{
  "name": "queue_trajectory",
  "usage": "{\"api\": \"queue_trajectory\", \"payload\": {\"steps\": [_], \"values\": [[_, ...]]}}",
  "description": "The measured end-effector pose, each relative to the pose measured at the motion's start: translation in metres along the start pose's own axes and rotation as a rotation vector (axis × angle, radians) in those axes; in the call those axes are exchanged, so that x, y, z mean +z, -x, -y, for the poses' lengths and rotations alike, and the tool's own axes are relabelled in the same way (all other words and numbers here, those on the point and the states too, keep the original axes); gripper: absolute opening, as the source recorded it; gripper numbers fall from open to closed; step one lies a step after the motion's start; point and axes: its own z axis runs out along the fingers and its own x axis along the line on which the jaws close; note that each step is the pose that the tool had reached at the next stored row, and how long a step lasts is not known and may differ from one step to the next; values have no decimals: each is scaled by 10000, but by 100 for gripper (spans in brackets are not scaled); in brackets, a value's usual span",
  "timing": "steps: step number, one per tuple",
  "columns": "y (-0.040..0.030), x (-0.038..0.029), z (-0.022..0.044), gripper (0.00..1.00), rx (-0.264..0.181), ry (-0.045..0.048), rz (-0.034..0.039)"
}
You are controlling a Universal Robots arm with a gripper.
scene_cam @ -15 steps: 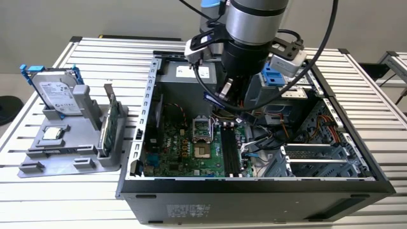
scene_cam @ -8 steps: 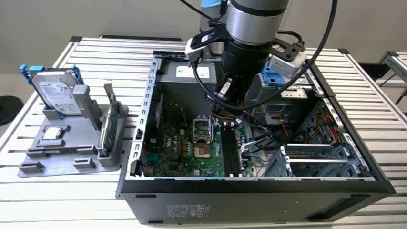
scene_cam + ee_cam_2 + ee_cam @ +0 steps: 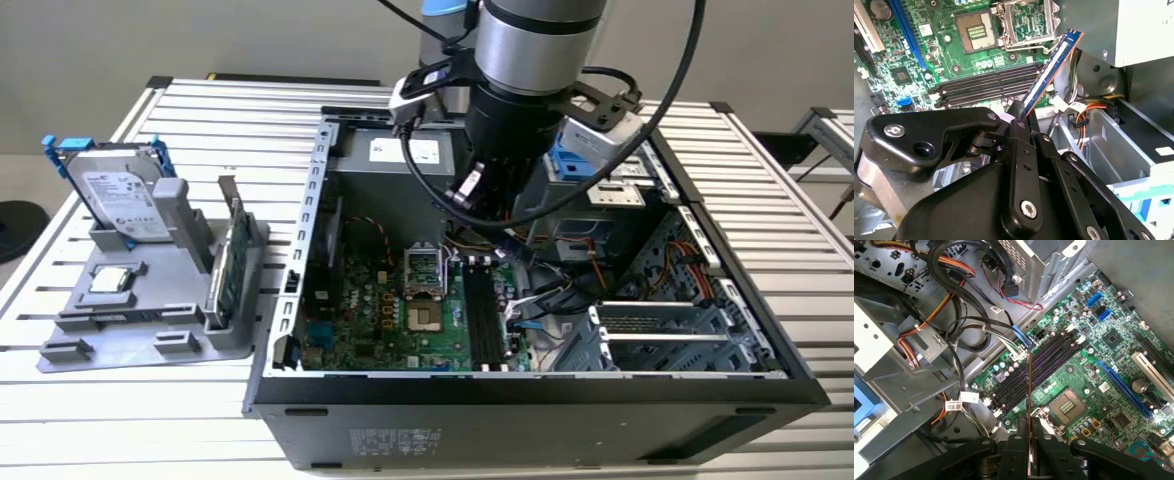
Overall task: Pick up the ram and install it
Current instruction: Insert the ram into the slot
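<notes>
End effector (image 3: 1021, 131) is clamped tight on the ram (image 3: 1050, 71), carried inside the open PC case (image 3: 287, 330) just above the mobo's empty dark slots (image 3: 1040, 365), so pickup is done and seating isn't, w/ cable bundles (image 3: 961, 335) and the drive cage (image 3: 1134, 30) crowding close beside it.

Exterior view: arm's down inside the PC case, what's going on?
The arm's tool is shut on the ram, a slim blue stick, and holds it inside the open computer case above the motherboard. In both wrist views the stick hangs over the dark memory slots beside the open CPU socket, not yet seated in one. On the exterior view's left, a grey holder carries the hard drive and a green card.
</notes>
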Motion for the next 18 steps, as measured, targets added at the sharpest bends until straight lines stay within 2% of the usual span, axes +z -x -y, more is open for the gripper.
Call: {"api": "queue_trajectory", "payload": {"steps": [18], "values": [[3,0,-3,0,1703,39,-24]]}}
